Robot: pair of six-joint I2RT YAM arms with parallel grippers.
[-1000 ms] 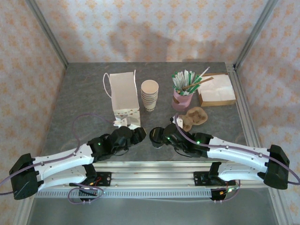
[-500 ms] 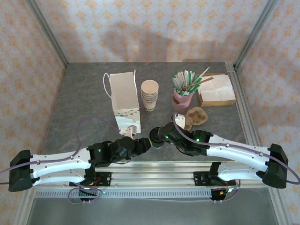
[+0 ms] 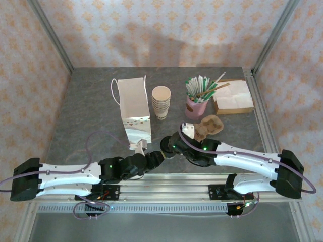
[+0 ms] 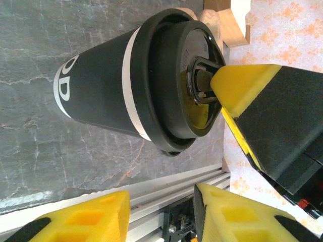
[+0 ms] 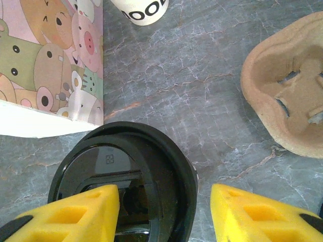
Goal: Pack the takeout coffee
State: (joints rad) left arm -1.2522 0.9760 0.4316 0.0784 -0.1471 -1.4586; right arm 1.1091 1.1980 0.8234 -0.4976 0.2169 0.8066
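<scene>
**Item 1, takeout coffee** [image 4: 108, 83]: dark cup w/ white band under the rim and white lettering on the side. Round black plastic lid [image 5: 126, 166] w/ raised rim and small moulded tab at centre. Stands upright toward the near edge of the worktop, between the two arms, just to the right of the bag's printed end.

**Item 2, right gripper** [image 5: 164, 212]: above the cup, yellow jaws apart, one over the middle of the lid, the other off its right side. Gap visible on the right side, not clamped.

**Item 3, left gripper** [image 4: 161, 212]: low beside the cup, yellow jaws apart, nothing between them. Cup sits ahead of them, clear of both.

**Item 4, white paper bag** [image 3: 133, 98]: cartoon-animal print at near end, handles at far end.

**Item 5, stack of lidless tan cups** [image 3: 161, 102]: just right of bag.

**Item 6, pink holder** [image 3: 196, 107] w/ stirrers and packets; **cardboard tray** [image 3: 233, 97] of napkins to its right.

**Item 7, pulp cup carrier** [image 5: 287, 85]: right of the coffee, apart from it.

**Surface:** worktop [image 3: 86, 111], grey stone-look w/ pale veins, alu rail along near edge.

**Room:** peach patterned walls on three sides, metal corner posts.
</scene>
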